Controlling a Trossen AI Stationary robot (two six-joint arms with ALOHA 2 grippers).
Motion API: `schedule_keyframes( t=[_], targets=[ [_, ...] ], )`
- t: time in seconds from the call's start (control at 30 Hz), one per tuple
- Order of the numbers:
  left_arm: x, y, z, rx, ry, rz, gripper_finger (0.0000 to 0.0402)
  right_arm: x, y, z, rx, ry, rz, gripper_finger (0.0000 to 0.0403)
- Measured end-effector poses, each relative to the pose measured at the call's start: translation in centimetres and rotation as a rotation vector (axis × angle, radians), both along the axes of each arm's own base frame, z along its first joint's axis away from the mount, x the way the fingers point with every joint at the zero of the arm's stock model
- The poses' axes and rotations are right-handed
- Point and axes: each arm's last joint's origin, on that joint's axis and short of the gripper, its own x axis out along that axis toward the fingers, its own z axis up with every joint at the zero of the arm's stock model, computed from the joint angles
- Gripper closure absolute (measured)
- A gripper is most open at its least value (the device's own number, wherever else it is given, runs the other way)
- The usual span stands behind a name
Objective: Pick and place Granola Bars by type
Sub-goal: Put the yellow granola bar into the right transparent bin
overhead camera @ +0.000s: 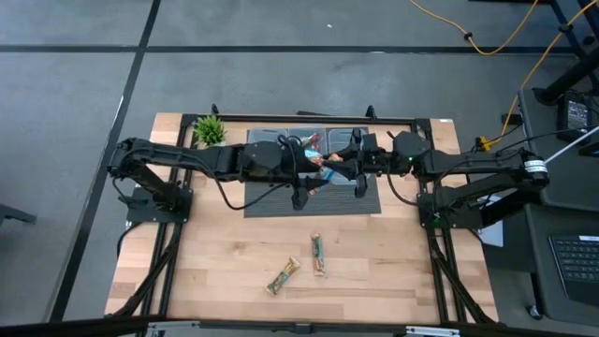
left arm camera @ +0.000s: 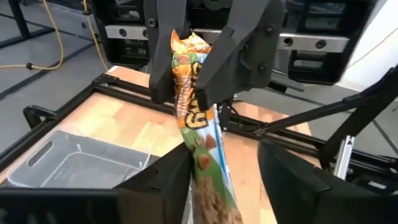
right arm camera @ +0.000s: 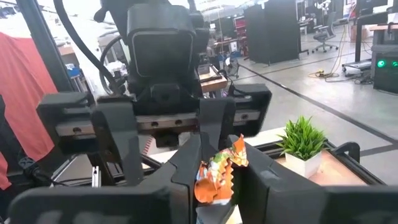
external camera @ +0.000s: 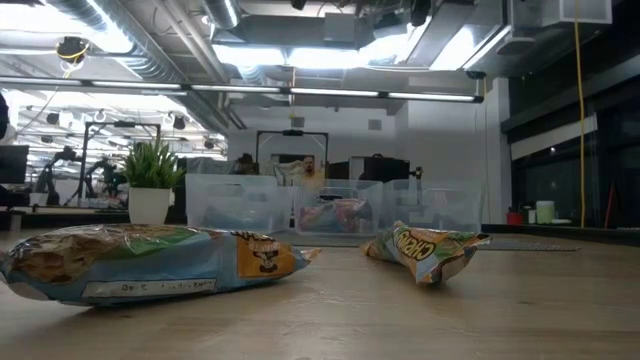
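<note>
Right tool (left arm camera: 186, 68) pinches the bar (left arm camera: 198, 124) over the far bins; left tool (left arm camera: 224, 171), partly open, should back off straight.

Two granola bars are lying on the wooden table (external camera: 520, 310): blue-wrapped bar (external camera: 150, 262) nearest, green-wrapped bar (external camera: 425, 250) farther back. Clear bins (external camera: 240, 205) are standing behind them, potted plant (external camera: 152, 180) sitting beside the bins.

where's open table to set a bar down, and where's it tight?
Free: bare wood left of the two granola bars lying near the front edge, and right of them. Tight: above the grey mat and bins, where the left gripper and right gripper meet on one bar.
</note>
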Motion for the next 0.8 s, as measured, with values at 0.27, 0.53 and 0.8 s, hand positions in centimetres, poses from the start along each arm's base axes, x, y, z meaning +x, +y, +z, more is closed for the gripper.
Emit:
schedule_keyframes(
  t=[0.27, 0.53, 0.8],
  targets=[
    [-2.9, 0.9, 1.9, 0.036, 0.028, 0.099, 0.0188, -0.4, 0.0, 0.2, -0.003, 0.002, -0.003, 0.0325],
    [-5.8, 1.4, 3.9, 0.033, -0.009, 0.194, 0.0186, -2.1, -1.2, 0.8, -0.018, 0.198, -0.079, 0.0325],
    [-6.3, 0.7, 4.4, 0.037, -0.032, 0.192, 0.0187, -4.4, -4.8, 5.0, -0.109, 0.55, -0.277, 0.0325]
  ],
)
